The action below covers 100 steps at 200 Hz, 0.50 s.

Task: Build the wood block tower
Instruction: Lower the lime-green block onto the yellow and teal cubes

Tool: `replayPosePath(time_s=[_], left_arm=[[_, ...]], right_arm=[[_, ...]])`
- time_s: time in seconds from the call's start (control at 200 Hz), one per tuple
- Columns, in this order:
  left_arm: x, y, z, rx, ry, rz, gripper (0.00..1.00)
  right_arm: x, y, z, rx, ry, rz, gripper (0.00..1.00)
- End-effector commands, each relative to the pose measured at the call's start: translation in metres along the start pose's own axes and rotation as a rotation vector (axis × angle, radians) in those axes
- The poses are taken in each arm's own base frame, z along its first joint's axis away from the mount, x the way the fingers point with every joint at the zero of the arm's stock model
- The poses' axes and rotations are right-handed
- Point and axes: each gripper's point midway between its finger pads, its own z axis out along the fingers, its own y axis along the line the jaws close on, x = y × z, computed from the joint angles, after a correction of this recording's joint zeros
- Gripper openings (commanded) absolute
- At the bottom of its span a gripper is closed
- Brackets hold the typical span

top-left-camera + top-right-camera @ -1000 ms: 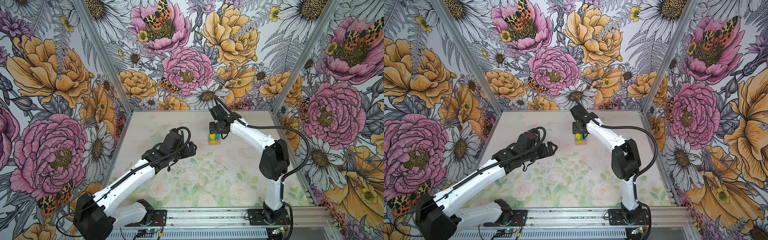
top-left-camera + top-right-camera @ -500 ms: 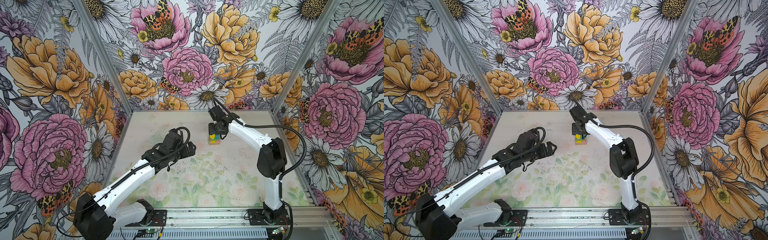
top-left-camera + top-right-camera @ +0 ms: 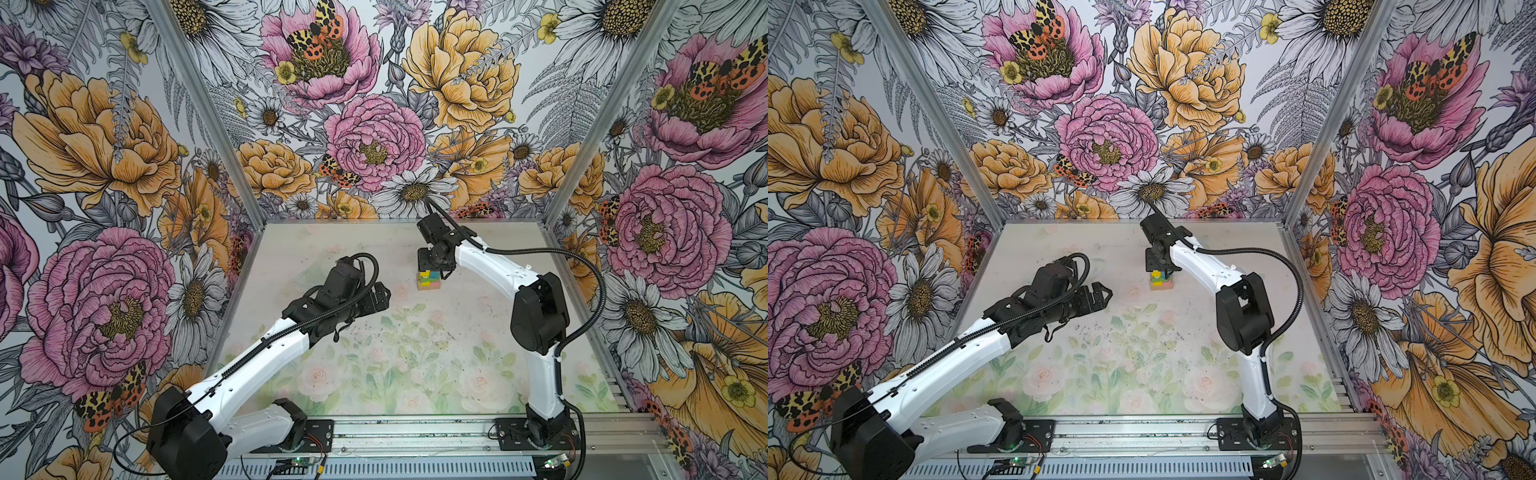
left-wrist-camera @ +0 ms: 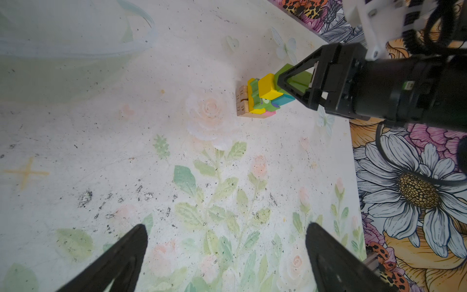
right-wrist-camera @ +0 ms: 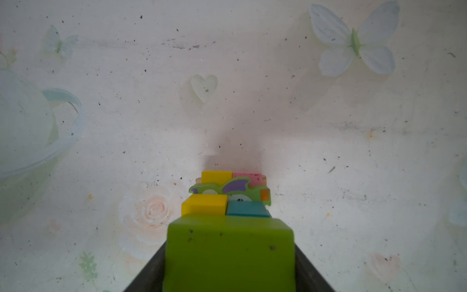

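Presently 2 grippers are in view. My right gripper [image 4: 295, 83] pinches 1 lime green block [image 5: 228, 252] between its jaws, directly over the wood block tower [image 3: 428, 279]. I cannot tell whether that block touches the pieces beneath it. My left gripper [image 4: 226, 227] stands spread wide and holds nothing. It hangs above the table [image 3: 415, 353], well apart from the tower and to its left in both top views.

Location: the tower stands on the far half of the table, near the middle.

Count of pieces in the tower, left wrist view:
- 2 tan planks [image 4: 241, 101] at the base, end faces side by side
- 1 pink slab [image 4: 269, 114]
- 1 yellow bar [image 4: 252, 97]
- 1 yellow cube [image 4: 269, 87]
- 1 teal cube [image 4: 283, 101]

The yellow cube and teal cube sit side by side at the top, just under the lime green block. Also noted: 1 green figure [image 5: 227, 188] with a purple wing, lying flat beneath the 2 cubes.
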Motion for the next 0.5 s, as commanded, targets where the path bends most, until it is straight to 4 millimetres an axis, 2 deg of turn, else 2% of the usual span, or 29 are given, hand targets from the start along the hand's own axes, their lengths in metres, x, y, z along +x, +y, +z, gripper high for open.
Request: replayPosePath(time_s=[0.0,0.495], left_arm=[[-0.0051,-0.0007,0.0007,0.013,-0.021,0.02,0.99],[-0.0062,0.0021,0.0039,0.011,-0.018,0.013,0.99]], right_arm=[[-0.0066,0.0011,0.0011,-0.008,-0.007,0.012,0.5],[-0.0071,0.0037,0.0024,-0.017,-0.004,0.012,0.5]])
